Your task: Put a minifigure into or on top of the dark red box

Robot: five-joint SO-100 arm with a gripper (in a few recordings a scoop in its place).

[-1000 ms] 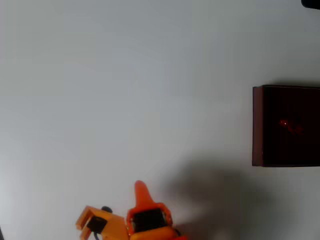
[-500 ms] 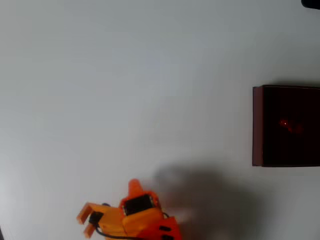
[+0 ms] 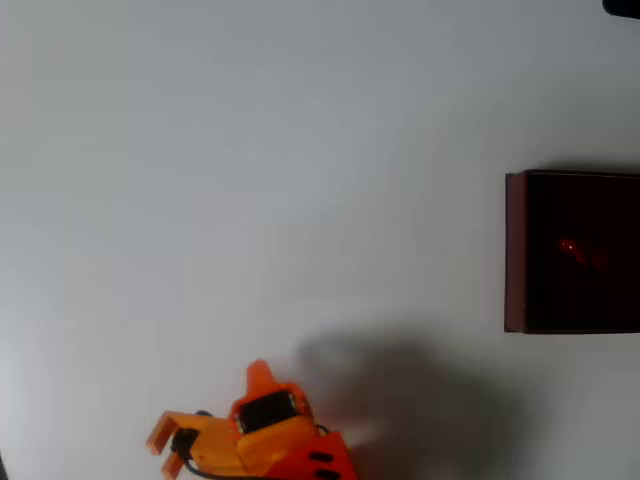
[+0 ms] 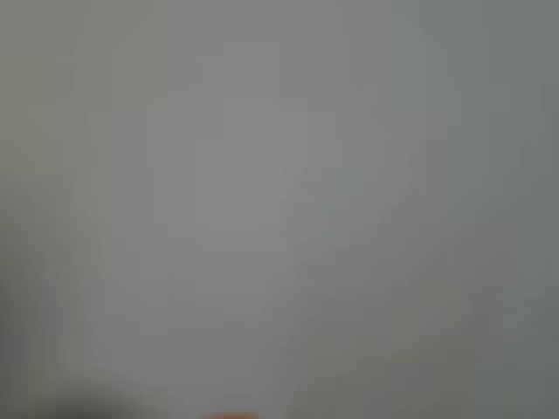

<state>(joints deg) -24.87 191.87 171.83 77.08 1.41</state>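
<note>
In the overhead view the dark red box (image 3: 514,250) stands at the right edge, partly cut off, with thin maroon walls and a near-black inside. A tiny dim red speck, the minifigure (image 3: 568,246), lies inside it, too small for any detail. My orange gripper (image 3: 260,373) is low at the bottom edge, far left of the box, pointing up the picture. Its jaws taper to one tip with no gap and nothing between them. The wrist view is a blurred grey surface with a sliver of orange fingertip (image 4: 231,415) at the bottom.
The white table (image 3: 250,150) spreads wide and bare between the gripper and the box. The arm's shadow (image 3: 400,390) falls to the gripper's right. A dark corner of something (image 3: 622,6) shows at the top right.
The gripper has slid a little to the left along the bottom edge and drawn slightly back. The box and the red speck inside it have stayed put.
</note>
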